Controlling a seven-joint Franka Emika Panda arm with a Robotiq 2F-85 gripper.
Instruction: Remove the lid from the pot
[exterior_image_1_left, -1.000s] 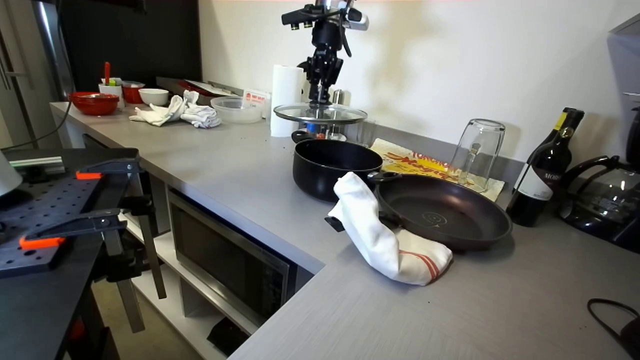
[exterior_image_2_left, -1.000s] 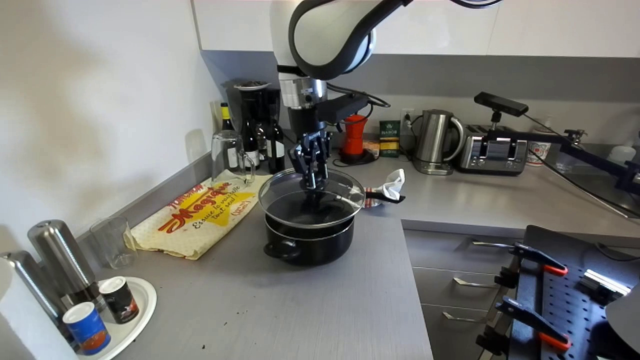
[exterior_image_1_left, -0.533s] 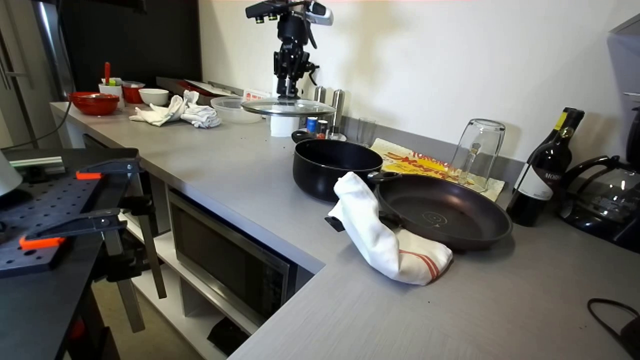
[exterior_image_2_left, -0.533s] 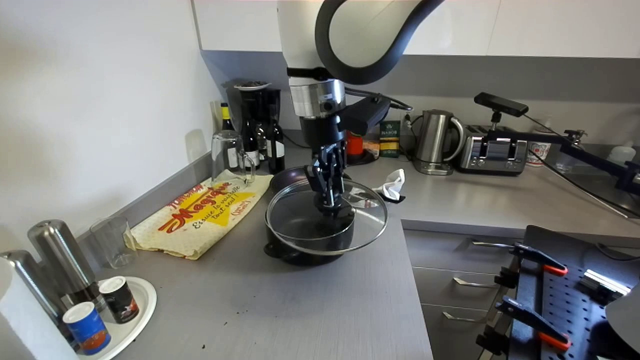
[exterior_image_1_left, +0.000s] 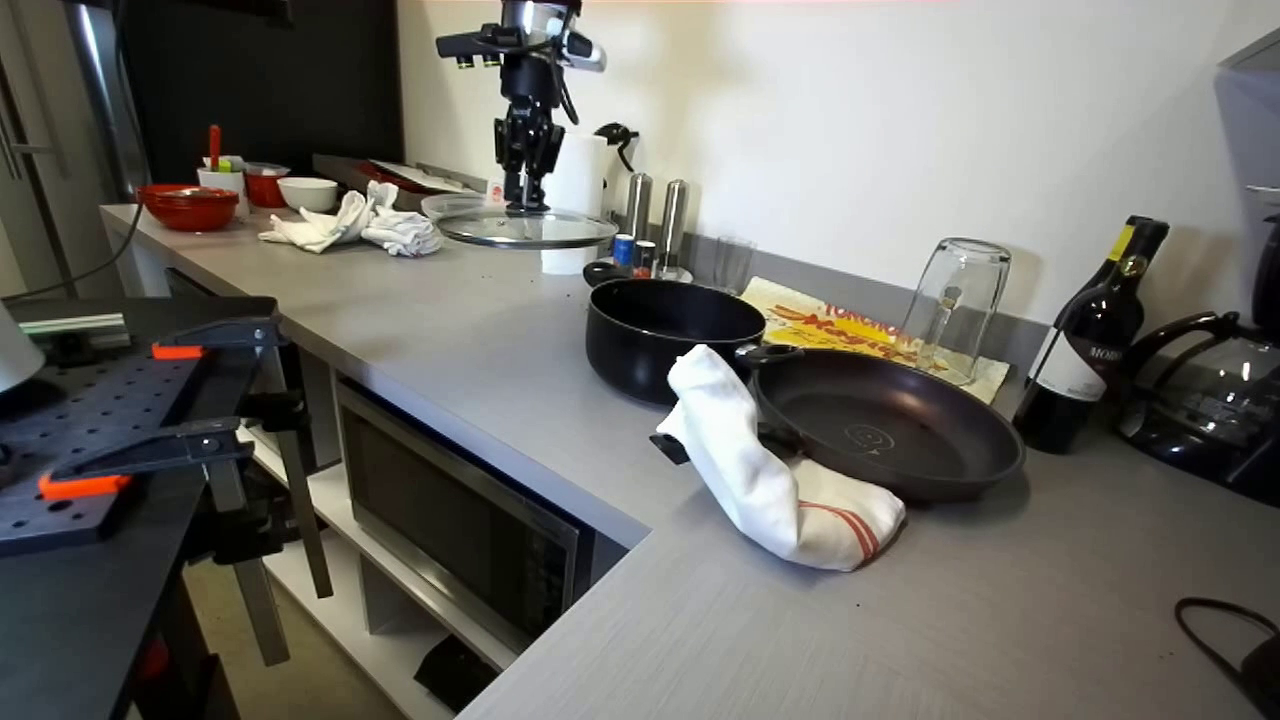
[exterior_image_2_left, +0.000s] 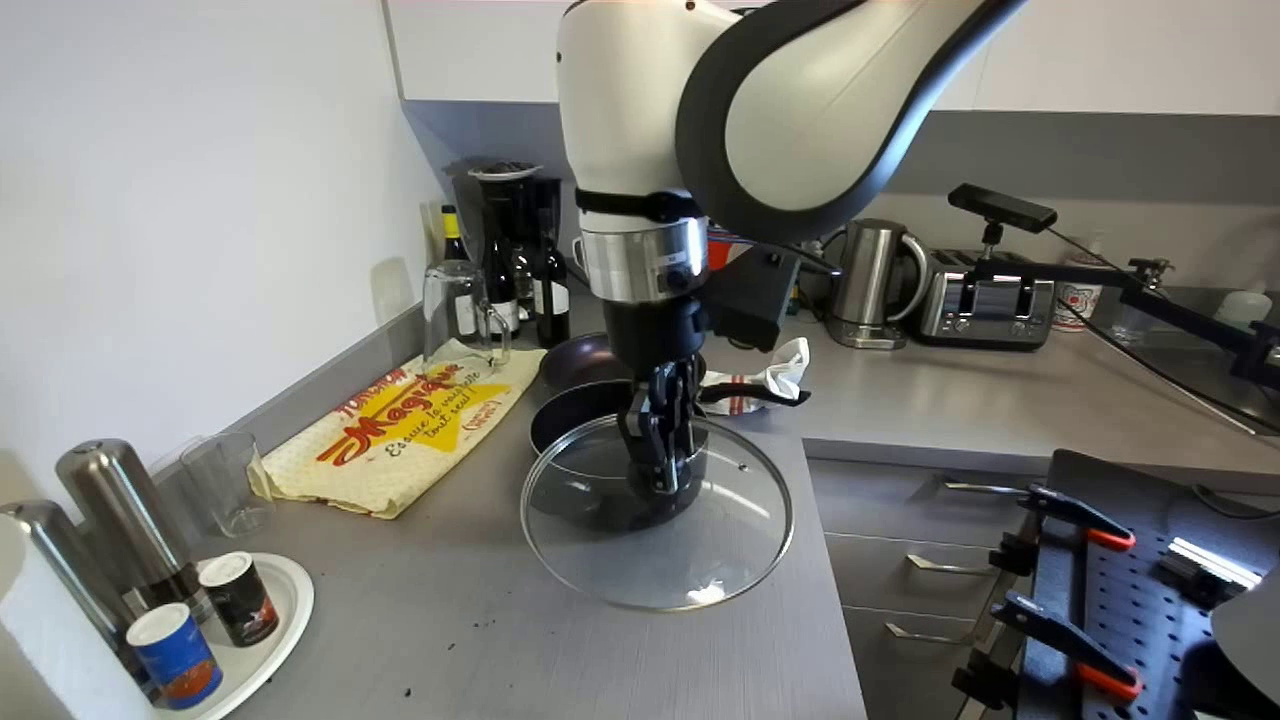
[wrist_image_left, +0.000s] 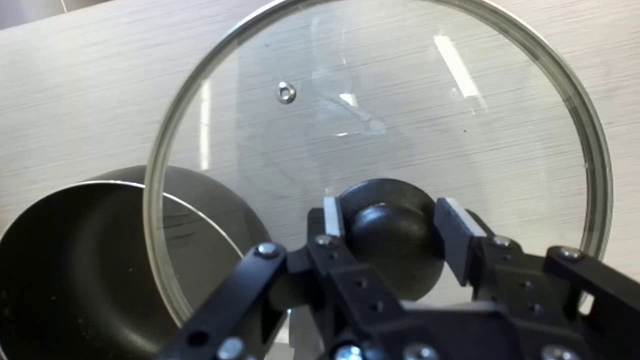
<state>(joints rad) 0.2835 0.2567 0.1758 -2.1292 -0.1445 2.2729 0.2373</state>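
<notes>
"Grey flat countertop (exterior_image_1_left: 470, 350), what's on it?"

"Wide shallow black frying pan (exterior_image_1_left: 880, 430); just beside it, deep round black pot (exterior_image_1_left: 645, 350), uncovered."

"And above the countertop?"

"Round see-through glass lid with metal rim (wrist_image_left: 380, 145), off the pot, held in the air. Black two-finger gripper (wrist_image_left: 392, 220) clamped on its small black knob (wrist_image_left: 395, 250)."

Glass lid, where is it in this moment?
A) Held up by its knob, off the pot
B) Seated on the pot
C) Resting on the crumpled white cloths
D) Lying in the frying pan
A: in the wrist view the fingers grip the black knob from both sides, and in an exterior view the lid hangs in the air, apart from the uncovered pot.
</notes>
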